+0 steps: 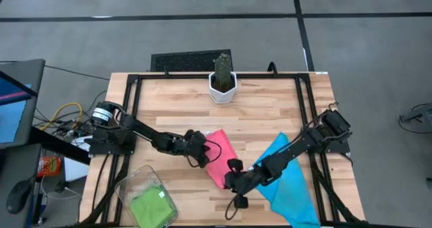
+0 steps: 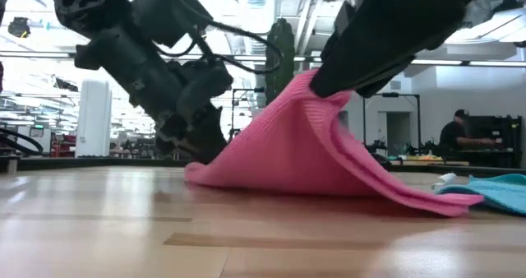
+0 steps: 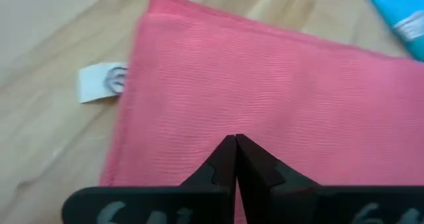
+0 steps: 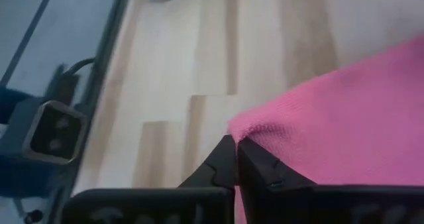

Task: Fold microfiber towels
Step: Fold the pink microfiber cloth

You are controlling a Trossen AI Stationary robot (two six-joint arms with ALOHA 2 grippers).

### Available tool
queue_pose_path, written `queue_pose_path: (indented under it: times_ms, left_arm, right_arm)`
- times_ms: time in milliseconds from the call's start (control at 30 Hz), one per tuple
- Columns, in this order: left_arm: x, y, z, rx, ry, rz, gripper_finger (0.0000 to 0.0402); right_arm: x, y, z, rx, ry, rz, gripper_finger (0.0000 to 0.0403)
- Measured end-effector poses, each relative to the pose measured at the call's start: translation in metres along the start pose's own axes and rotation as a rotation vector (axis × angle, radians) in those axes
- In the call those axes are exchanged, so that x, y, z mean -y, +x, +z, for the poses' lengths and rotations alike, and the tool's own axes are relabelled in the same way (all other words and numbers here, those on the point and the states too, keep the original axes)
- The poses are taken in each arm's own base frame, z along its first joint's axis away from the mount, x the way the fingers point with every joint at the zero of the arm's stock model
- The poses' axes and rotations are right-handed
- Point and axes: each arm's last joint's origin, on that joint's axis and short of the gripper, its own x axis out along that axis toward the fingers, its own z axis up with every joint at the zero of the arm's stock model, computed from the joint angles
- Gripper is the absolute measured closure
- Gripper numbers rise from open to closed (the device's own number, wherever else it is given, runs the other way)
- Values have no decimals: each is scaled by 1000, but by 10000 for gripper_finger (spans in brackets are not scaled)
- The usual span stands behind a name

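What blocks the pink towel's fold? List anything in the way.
Nothing visible. The right gripper lifts one edge of the pink towel; the left gripper moves over its left side. The blue towel lies alongside, outside the fold.

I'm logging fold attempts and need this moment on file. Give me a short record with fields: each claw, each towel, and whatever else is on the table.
left claw: shut, at the pink towel's left edge
right claw: shut on the pink towel, lifting its corner
pink towel: mid-table, one part raised, the rest flat
blue towel: flat, under the right arm
green towel: in the clear bin, front left
cactus pot: back centre of the table
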Motion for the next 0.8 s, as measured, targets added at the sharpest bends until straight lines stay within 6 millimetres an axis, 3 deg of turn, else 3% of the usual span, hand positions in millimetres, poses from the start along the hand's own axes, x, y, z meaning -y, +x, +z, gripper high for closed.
queue_pose_path:
  times_ms: [233,367,533,800]
  left_arm:
    - [31,-26,22,68,-35,-162,401]
    - [49,-39,12,57,-16,-225,401]
    - [60,-31,-15,41,-15,-216,401]
    - [72,-8,-38,56,-89,-324,402]
  right_arm:
    - [26,4,10,-11,33,9,366]
    - [32,5,12,-23,42,35,367]
    - [31,5,12,-25,42,48,367]
    - [30,5,12,-23,48,55,366]
